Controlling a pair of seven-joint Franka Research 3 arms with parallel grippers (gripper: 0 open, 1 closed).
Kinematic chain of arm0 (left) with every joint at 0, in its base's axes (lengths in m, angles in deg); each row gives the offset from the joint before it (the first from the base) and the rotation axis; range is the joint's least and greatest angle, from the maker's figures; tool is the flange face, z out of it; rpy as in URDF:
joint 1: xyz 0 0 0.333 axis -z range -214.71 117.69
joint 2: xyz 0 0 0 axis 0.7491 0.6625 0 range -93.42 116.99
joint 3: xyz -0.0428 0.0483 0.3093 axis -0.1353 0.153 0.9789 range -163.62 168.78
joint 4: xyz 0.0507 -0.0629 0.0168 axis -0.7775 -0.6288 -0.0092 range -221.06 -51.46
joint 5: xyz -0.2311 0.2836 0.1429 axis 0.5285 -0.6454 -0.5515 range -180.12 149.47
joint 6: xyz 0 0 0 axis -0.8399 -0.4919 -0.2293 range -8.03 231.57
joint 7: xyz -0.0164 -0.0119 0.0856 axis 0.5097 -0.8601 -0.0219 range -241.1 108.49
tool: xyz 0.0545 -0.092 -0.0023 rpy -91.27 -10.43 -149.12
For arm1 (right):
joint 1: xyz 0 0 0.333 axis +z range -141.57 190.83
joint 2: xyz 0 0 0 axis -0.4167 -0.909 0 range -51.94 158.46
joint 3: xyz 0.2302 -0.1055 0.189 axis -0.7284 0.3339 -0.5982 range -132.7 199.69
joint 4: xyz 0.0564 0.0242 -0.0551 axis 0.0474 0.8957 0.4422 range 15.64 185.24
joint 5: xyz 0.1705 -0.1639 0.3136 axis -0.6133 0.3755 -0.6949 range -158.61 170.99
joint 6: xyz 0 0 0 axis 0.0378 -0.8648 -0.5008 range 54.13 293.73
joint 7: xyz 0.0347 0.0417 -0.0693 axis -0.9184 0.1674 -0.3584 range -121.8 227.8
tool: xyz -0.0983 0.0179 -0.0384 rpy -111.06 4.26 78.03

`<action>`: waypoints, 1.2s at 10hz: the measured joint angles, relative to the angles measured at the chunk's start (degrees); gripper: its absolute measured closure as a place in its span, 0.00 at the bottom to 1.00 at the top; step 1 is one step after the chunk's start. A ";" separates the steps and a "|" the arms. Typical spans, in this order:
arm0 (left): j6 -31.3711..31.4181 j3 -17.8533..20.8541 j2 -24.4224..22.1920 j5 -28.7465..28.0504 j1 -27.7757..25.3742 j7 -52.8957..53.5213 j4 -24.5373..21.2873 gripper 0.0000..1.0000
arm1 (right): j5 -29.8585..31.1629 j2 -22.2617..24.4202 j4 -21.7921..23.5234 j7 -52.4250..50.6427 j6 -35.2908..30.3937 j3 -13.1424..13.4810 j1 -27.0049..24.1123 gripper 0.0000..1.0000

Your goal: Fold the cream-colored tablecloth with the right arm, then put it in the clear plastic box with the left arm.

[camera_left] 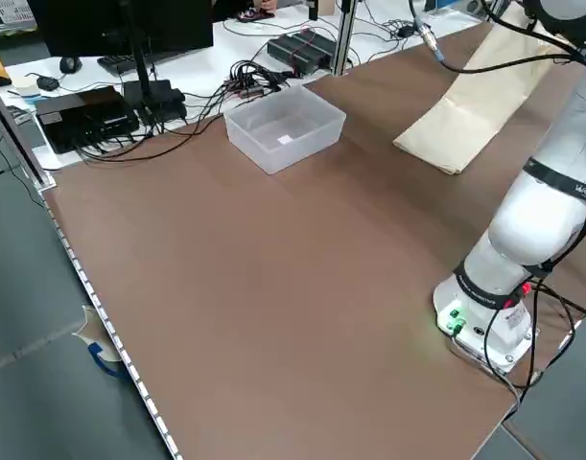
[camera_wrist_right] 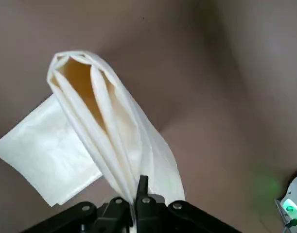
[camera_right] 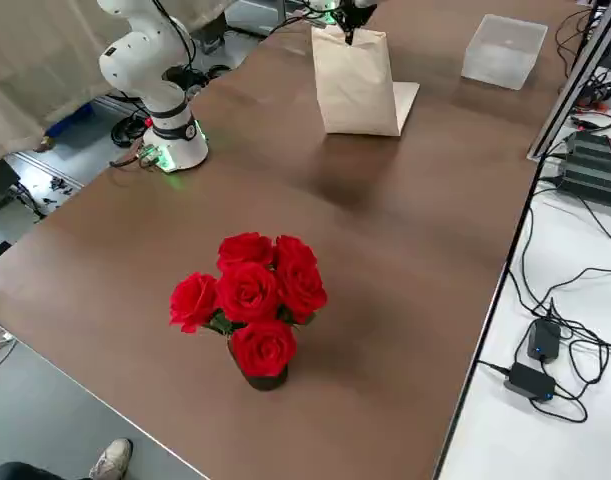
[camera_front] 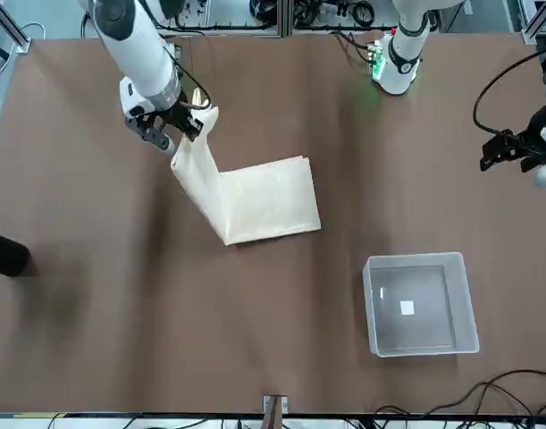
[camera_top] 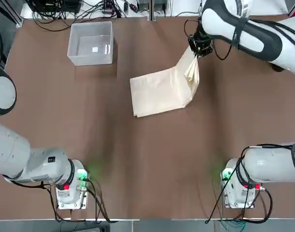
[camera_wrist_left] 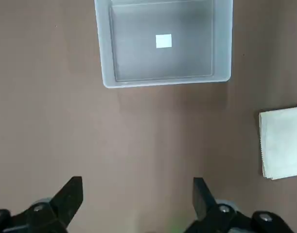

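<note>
The cream-colored tablecloth [camera_top: 161,92] lies mid-table, its right edge lifted into a hanging fold [camera_front: 197,174]. My right gripper [camera_top: 199,48] is shut on the top of that raised edge, above the table's far right part; in the right wrist view the cloth [camera_wrist_right: 104,136] hangs from between the fingers. The clear plastic box [camera_top: 91,43] stands at the far left with a small white label inside. My left gripper [camera_wrist_left: 136,199] hovers open above bare table near the box [camera_wrist_left: 163,43], well apart from the cloth [camera_wrist_left: 282,143].
A vase of red roses [camera_right: 250,305] stands toward the table's right end. Cables and electronics [camera_left: 293,48] lie beyond the far edge behind the box. Both arm bases [camera_top: 70,186] sit at the near edge. A black object [camera_front: 4,255] rests at the right side.
</note>
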 joint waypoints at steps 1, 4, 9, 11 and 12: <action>0.00 0.00 0.01 0.00 0.00 0.00 0.00 0.00 | 0.42 -0.34 0.09 0.25 0.60 -0.31 0.00 0.96; 0.00 0.00 0.01 0.00 0.01 0.00 0.00 0.00 | 2.81 -3.87 0.35 0.27 3.00 -0.53 -0.01 0.96; 0.00 0.00 0.02 0.00 0.02 0.00 0.00 0.00 | 4.29 -7.34 0.34 4.48 5.50 -4.43 0.00 0.96; 0.00 0.00 0.02 0.00 0.03 0.00 0.00 0.00 | 6.77 -9.41 0.33 9.56 7.28 -7.75 0.02 0.96; 0.00 0.00 0.03 0.00 0.02 0.00 0.00 0.00 | 7.43 -10.50 0.29 11.31 8.15 -8.68 0.02 0.96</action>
